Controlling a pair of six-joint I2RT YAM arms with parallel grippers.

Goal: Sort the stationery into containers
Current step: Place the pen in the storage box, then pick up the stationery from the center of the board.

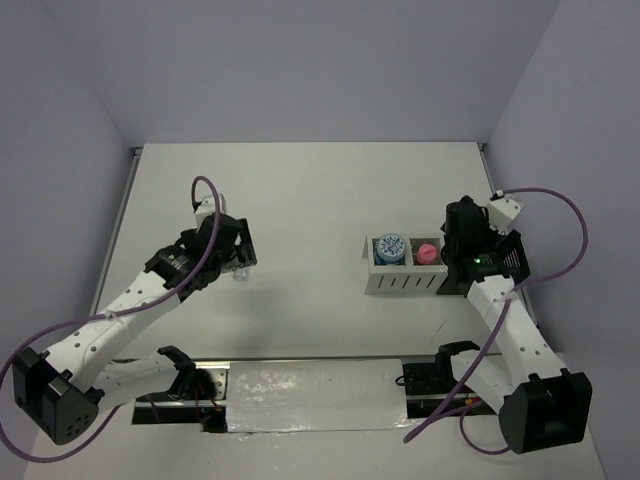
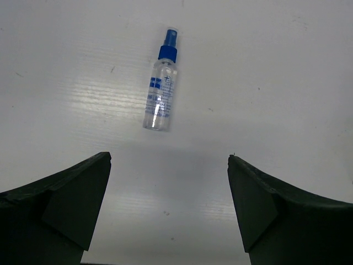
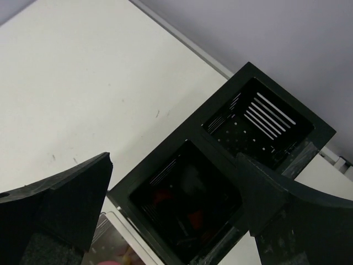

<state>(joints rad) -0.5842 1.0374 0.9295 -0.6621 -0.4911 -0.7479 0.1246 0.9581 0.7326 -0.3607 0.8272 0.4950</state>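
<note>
A tiny clear bottle [image 2: 161,94] with a blue cap lies flat on the white table, just beyond my left gripper [image 2: 168,159], which is open and empty above the table. In the top view the bottle [image 1: 240,273] sits at the tip of the left gripper [image 1: 236,258]. My right gripper [image 3: 174,160] is open and empty, hovering over the black mesh box [image 3: 220,130]; its nearer compartment holds dark items with red-orange parts. The white slatted organizer [image 1: 403,283] holds the dotted-lid tin [image 1: 390,247] and the pink tube [image 1: 427,252]. The right gripper [image 1: 465,245] hides most of the black box [image 1: 511,258].
The table's right edge rail [image 3: 182,38] runs just behind the black box. A corner of the white organizer [image 3: 113,234] shows beside the black box. A shiny strip [image 1: 310,385] lies along the near edge between the arm bases.
</note>
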